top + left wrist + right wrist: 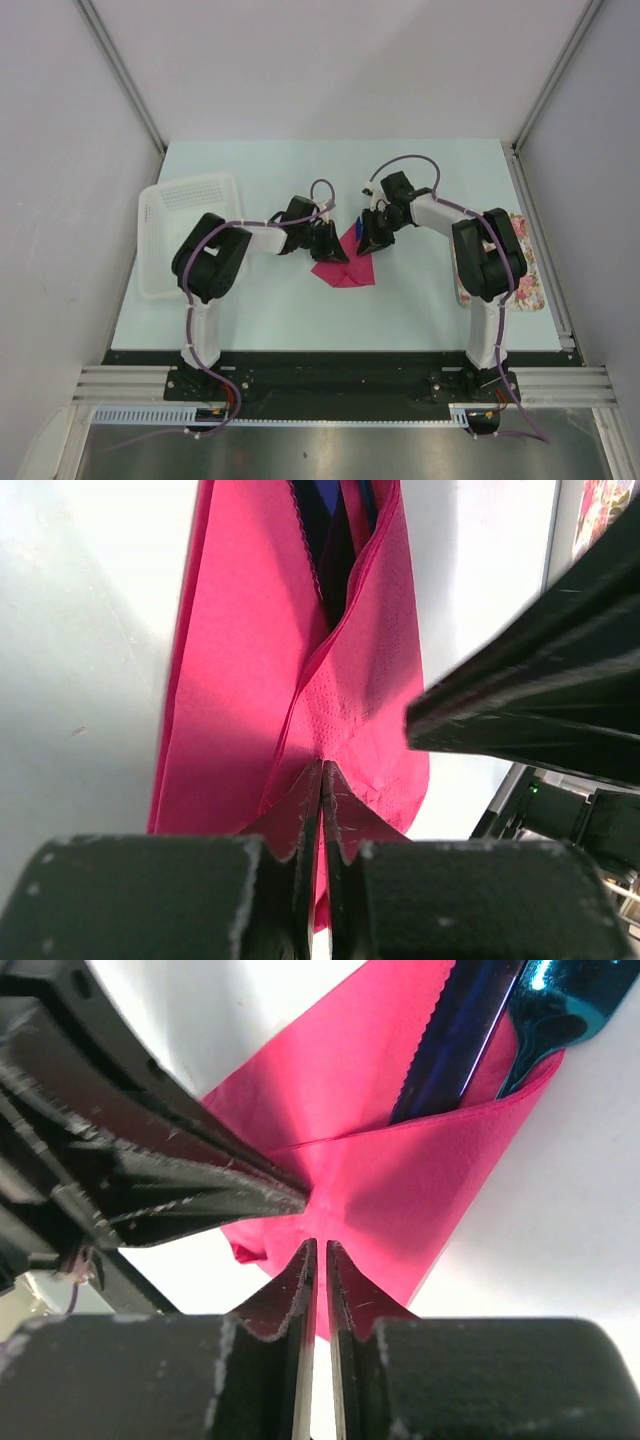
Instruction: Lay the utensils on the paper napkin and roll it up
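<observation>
Found napkin [345,268] on desk [420,310], folded over utensils [455,1035] poking from its open end. Saw left fingers [300,820] pinched narrow on a napkin fold, right fingers [285,1295] nearly shut just above the napkin, both pairs close together. Noted basket [160,215] well left of napkin, tray [530,285] well right.

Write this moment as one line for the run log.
stage: wrapping | paper napkin: folded over utensils, ends showing | left claw: shut on napkin fold | right claw: nearly shut just above napkin | roll: not finished
</observation>
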Action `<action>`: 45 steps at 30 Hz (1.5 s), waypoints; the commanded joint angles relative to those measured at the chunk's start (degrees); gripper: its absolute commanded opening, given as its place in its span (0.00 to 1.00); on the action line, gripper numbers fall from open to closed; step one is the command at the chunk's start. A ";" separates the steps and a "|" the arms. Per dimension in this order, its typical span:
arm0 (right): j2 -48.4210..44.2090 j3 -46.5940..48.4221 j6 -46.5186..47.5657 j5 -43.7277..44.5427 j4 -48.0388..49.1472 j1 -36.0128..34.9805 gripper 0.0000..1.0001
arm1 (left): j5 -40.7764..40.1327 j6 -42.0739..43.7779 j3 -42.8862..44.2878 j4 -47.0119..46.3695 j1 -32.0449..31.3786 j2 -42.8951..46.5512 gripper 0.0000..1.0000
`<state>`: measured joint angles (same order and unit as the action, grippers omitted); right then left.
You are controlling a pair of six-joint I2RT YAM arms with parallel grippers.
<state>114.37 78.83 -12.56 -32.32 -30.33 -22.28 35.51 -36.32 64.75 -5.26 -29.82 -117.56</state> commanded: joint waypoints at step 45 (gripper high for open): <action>7.80 -10.19 -6.69 3.22 7.47 6.03 0.04 | -13.62 21.02 8.36 23.27 1.78 1.99 0.22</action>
<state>118.52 71.11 -22.50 -41.32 -18.02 -18.00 26.65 -19.00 69.52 14.76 -28.25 -112.79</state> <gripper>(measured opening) 0.033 0.291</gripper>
